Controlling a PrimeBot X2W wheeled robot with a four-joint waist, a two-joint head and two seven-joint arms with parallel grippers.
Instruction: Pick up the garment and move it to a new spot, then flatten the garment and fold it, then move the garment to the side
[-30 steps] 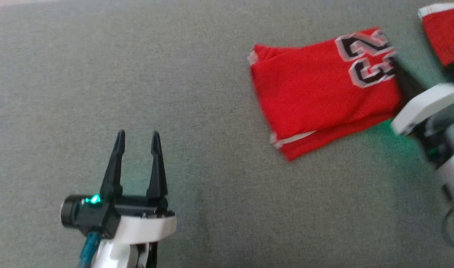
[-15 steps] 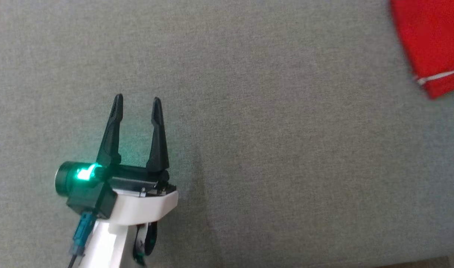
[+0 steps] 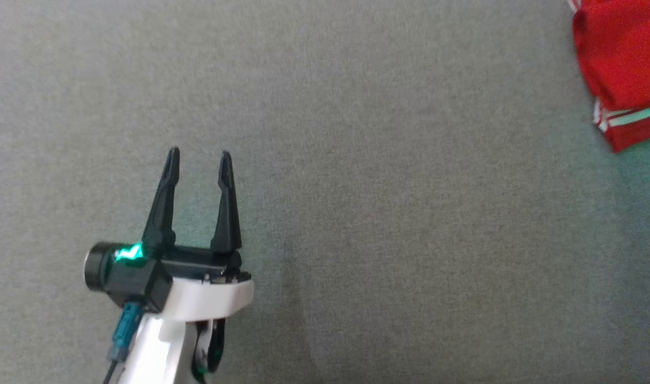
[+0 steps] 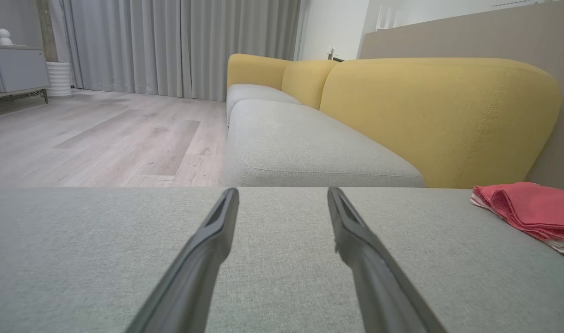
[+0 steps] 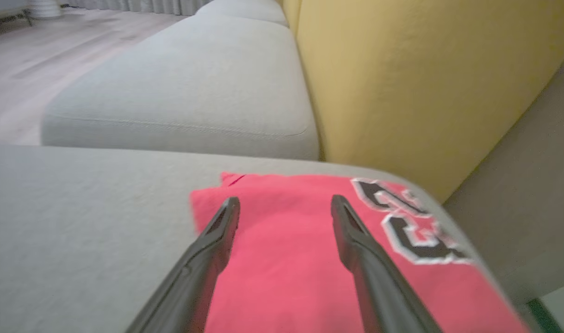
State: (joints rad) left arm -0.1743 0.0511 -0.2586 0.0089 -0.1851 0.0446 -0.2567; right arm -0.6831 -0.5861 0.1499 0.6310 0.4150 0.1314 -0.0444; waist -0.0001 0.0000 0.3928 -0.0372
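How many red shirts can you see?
1. The red shirt lies folded on the grey cushion, off to the robot's right, just in front of the open right hand. More could be hiding past the picture's edge.

The left gripper (image 3: pixel 199 156) is pointing forward, away from the robot, its two long dark fingers (image 3: pixel 162 213) standing well apart and gripping nothing, the tips leaning slightly toward each other. Just behind the finger roots a white wrist shell (image 3: pixel 210 301) is carrying them, and on that shell's outer side, left of the pincer, a dark camera housing (image 3: pixel 111 274) is glowing green (a teal plug (image 3: pixel 126 326) is hanging just below it). From its own wrist the gap between the fingers is reading equally wide. The right gripper (image 5: pixel 285 203) is spreading its fingers (image 5: pixel 207 259) just as far, both tapering forward from the wrist, with nothing pinched between them.
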